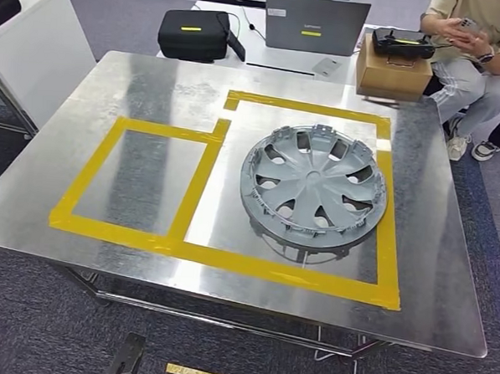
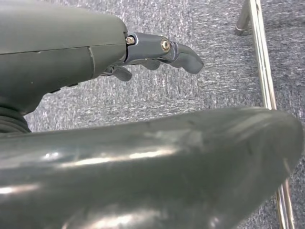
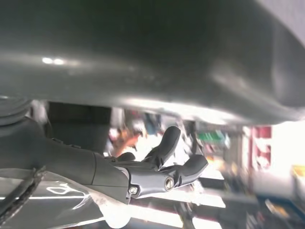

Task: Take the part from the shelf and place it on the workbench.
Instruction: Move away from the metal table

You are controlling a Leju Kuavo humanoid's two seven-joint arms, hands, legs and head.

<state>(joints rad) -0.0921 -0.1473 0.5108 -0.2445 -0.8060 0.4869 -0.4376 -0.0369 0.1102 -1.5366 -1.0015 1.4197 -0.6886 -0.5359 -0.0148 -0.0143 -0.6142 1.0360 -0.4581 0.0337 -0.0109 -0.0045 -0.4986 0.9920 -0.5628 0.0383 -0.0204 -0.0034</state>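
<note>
The part, a grey wheel cover (image 1: 314,184), lies flat on the steel workbench (image 1: 145,89), inside the larger of two yellow tape frames (image 1: 231,260). No hand touches it. In the left wrist view my left hand (image 2: 158,53) hangs over grey carpet with its fingers stretched out and nothing in them. In the right wrist view my right hand (image 3: 162,164) has its fingers spread apart and holds nothing; the background behind it is blurred.
A black case (image 1: 193,33), a laptop (image 1: 316,25) and a cardboard box (image 1: 393,67) with a controller on it stand beyond the bench's far edge. A seated person (image 1: 476,56) is at the far right. A white cabinet (image 1: 34,42) stands left. A table leg (image 2: 264,76) crosses the carpet.
</note>
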